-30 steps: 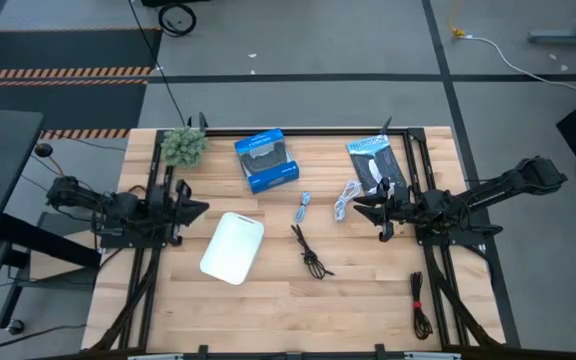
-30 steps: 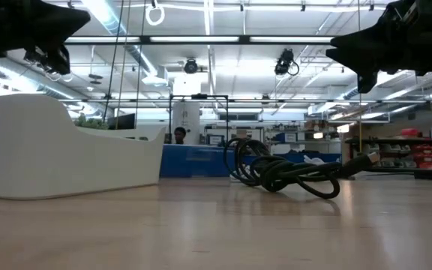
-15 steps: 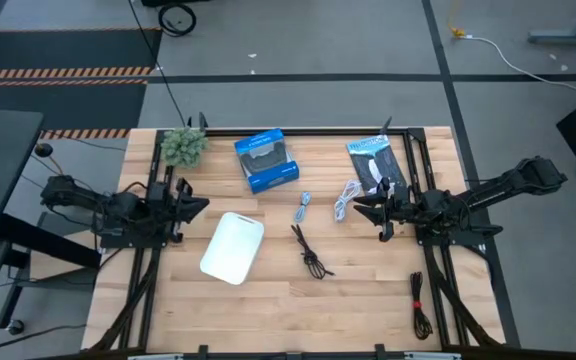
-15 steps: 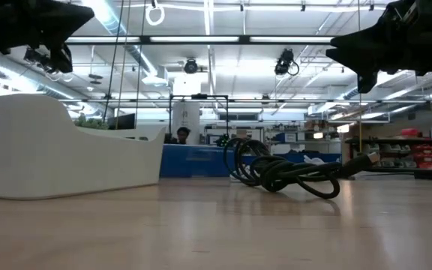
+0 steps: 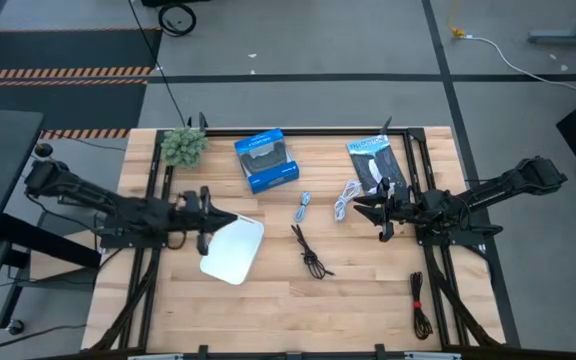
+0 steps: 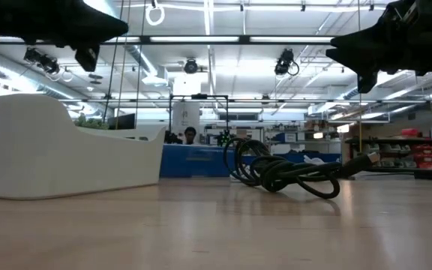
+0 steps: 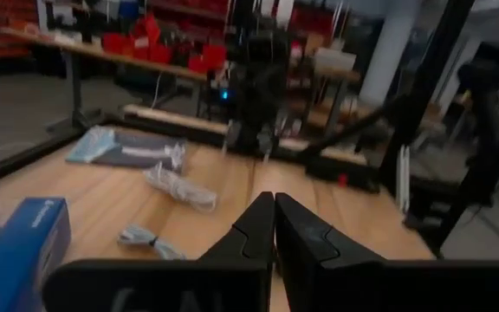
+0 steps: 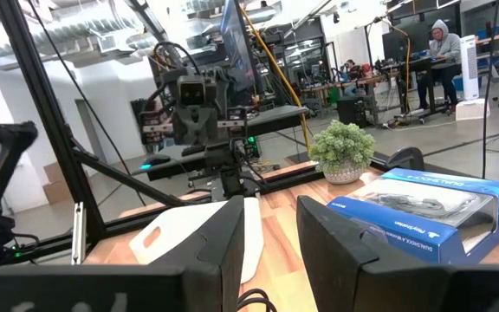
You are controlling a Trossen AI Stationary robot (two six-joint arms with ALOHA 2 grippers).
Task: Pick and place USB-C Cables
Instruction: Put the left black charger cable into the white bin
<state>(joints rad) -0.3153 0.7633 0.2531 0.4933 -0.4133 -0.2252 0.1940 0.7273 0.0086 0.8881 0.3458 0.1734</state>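
Overhead arrangement of the light wooden table (image 5: 268, 300). The left gripper (image 5: 230, 219) is extended over the far-left corner of the smooth white rounded-rectangle tray (image 5: 232, 248); its two dark fingers (image 7: 262, 227) are pressed together and hold nothing. The right gripper (image 5: 357, 209) hangs above the right part of the table, its fingers (image 8: 232, 227) parted by a narrow gap and empty.

Four cables lie on the wood. The short grey-blue cable bundle (image 5: 304, 206) sits near the table's middle, with the white coiled cable bundle (image 5: 345, 200) just to its right, close to the right gripper's tip. The plain black cable bundle (image 5: 309, 254) lies below the grey-blue one, to the right of the tray and apart from it; in the low view it appears as dark loops (image 6: 280, 171) on the tabletop. The black cable bundle with a red tie (image 5: 420, 304) rests near the right front edge, well apart from the others.

Along the far edge stand a small green potted plant (image 5: 183, 146), a blue printed cardboard box (image 5: 266, 160) and a flat black packet with white print (image 5: 377, 165).
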